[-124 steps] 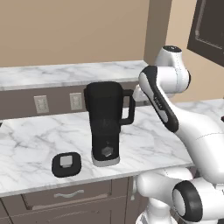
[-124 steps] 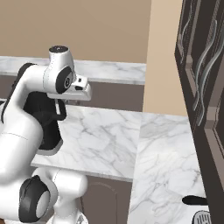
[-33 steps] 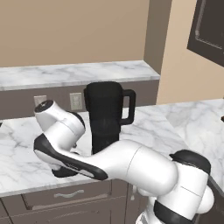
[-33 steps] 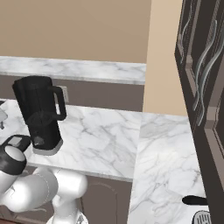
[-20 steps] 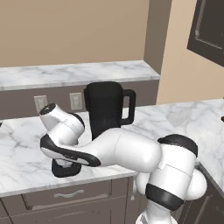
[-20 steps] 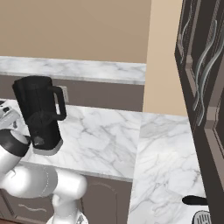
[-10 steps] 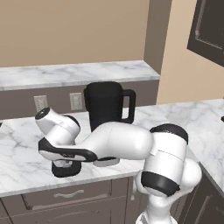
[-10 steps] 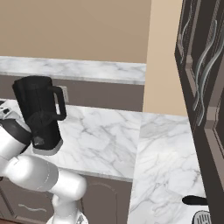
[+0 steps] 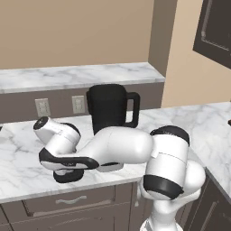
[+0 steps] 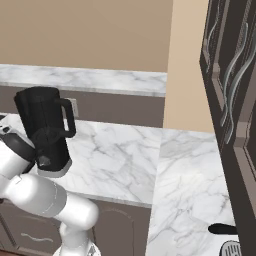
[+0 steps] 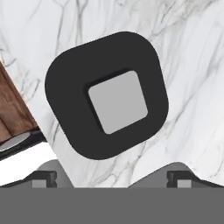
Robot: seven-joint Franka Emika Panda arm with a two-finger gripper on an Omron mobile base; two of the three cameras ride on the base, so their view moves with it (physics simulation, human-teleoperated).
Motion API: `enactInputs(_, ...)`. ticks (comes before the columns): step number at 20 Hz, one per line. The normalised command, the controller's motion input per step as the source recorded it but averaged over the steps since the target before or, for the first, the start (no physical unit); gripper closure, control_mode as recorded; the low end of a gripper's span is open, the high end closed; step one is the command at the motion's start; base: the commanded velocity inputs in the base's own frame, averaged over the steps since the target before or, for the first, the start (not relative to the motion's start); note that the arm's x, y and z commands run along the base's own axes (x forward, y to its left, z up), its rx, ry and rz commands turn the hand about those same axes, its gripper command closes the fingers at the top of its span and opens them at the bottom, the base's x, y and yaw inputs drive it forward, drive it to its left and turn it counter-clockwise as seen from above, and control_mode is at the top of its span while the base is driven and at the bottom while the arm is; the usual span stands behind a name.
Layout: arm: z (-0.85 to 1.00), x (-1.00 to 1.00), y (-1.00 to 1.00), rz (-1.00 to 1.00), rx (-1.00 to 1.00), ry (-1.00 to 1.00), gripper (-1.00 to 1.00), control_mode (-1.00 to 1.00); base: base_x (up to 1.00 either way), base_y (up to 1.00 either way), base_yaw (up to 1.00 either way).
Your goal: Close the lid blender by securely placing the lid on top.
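Lid (image 11: 106,95): flat on worktop (image 9: 18,167) near front edge, left of blender; probably light, rigid, smooth.
Hold: grey centre knob (image 11: 117,102) looks the best purchase.
Fingers (image 11: 43,178): spread apart, empty, above lid.
Blender (image 9: 110,115): jar open-topped, handle pointing right.
Obstacles: none beside lid; worktop edge close.

The lid (image 11: 106,95) is matt black with a smooth light grey knob. The surface (image 11: 188,65) beneath the lid is polished white marble with grey veins. The blender (image 9: 110,108) is matt black.
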Motion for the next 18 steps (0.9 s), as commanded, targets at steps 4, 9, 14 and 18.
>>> enactInputs(4,-0.28,0.16,0.00,0.03,0.00,0.00,-1.00,-1.00,0.00,0.00,0.00)
enactInputs(9,-0.27,0.10,0.00,0.04,0.00,0.00,-1.00,-1.00,0.00,0.00,0.00)
enactInputs(14,-0.15,0.24,0.01,0.03,-0.01,0.00,-1.00,-1.00,0.00,0.00,0.00)
enactInputs(18,-0.07,0.26,0.02,0.03,0.00,0.00,-1.00,-1.00,0.00,0.00,0.00)
